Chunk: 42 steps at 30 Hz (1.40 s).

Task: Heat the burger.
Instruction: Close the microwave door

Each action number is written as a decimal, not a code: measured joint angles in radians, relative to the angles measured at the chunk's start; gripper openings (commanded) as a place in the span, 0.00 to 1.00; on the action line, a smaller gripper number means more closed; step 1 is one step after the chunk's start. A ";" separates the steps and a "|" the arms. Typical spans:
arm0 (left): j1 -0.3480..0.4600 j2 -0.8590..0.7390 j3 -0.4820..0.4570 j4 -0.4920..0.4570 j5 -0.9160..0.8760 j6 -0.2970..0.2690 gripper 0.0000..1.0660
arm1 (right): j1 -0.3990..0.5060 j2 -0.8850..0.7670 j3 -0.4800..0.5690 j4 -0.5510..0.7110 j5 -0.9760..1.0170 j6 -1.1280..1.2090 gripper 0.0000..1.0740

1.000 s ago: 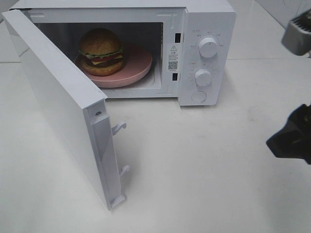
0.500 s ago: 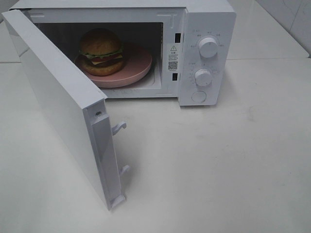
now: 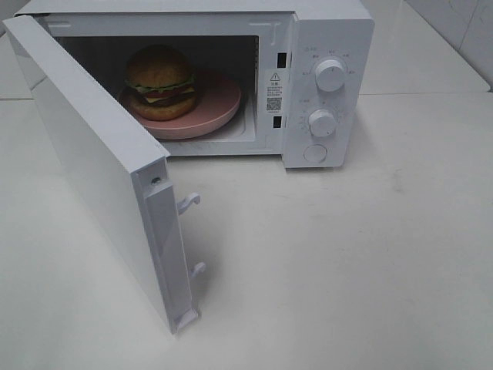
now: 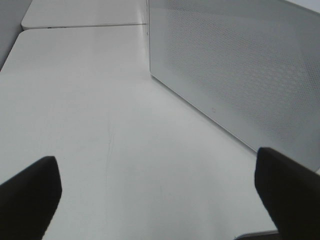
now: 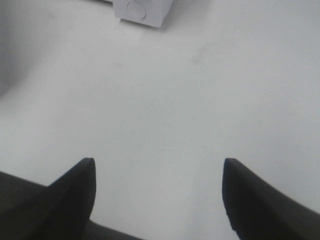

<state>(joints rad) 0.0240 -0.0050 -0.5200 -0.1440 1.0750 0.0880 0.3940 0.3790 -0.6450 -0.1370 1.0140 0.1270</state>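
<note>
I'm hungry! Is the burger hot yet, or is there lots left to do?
Not yet. Done: the burger sits on its pink plate inside the microwave. In hand: nothing; the left claw and right claw are both open and empty above the table. Left: the door stands wide open and needs shutting, then the knobs probably need turning to start the heat.

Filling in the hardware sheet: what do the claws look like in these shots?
Only the tips show, in the wrist views. Left claw: two matte black fingers with blunt, rounded ends. Right claw: two matte black fingers tapering to narrower tips. No cables or markings visible; the arms appear in no view.
</note>
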 measured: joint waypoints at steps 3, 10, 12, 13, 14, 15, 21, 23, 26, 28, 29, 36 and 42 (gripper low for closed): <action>0.000 0.000 0.000 0.000 0.000 0.000 0.92 | -0.038 -0.043 0.019 0.008 -0.024 0.000 0.65; 0.000 0.000 0.000 0.000 0.000 0.000 0.92 | -0.157 -0.194 0.112 0.062 -0.066 0.000 0.65; 0.000 0.000 0.000 0.000 0.000 0.000 0.92 | -0.180 -0.221 0.117 0.067 -0.067 0.000 0.65; 0.000 0.000 0.000 0.000 0.000 0.000 0.92 | -0.192 -0.232 0.117 0.068 -0.067 0.000 0.65; 0.000 0.000 0.000 0.000 0.000 0.000 0.92 | -0.209 -0.257 0.117 0.068 -0.067 0.000 0.65; 0.000 0.000 0.000 0.000 0.000 0.000 0.92 | -0.209 -0.257 0.117 0.068 -0.067 0.000 0.65; 0.000 0.000 0.000 0.000 0.000 0.000 0.92 | -0.234 -0.325 0.123 0.068 -0.052 -0.002 0.65; 0.000 0.000 0.000 0.000 0.000 0.000 0.92 | -0.234 -0.350 0.136 0.068 -0.034 -0.019 0.65; 0.000 0.000 0.000 0.000 0.000 0.000 0.92 | -0.235 -0.381 0.143 0.068 -0.019 -0.042 0.65; 0.000 0.000 0.000 0.000 0.000 0.000 0.92 | -0.246 -0.382 0.145 0.068 -0.017 -0.051 0.65; 0.000 0.000 0.000 0.000 0.000 0.000 0.92 | -0.246 -0.382 0.145 0.068 -0.017 -0.051 0.65; 0.000 0.000 0.000 0.000 0.000 0.000 0.92 | -0.246 -0.383 0.145 0.068 -0.017 -0.053 0.65; 0.000 0.000 0.000 0.000 0.000 0.000 0.92 | -0.246 -0.383 0.145 0.069 -0.017 -0.053 0.65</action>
<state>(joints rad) 0.0240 -0.0050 -0.5200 -0.1440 1.0750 0.0880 0.1480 -0.0040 -0.5000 -0.0680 0.9970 0.0740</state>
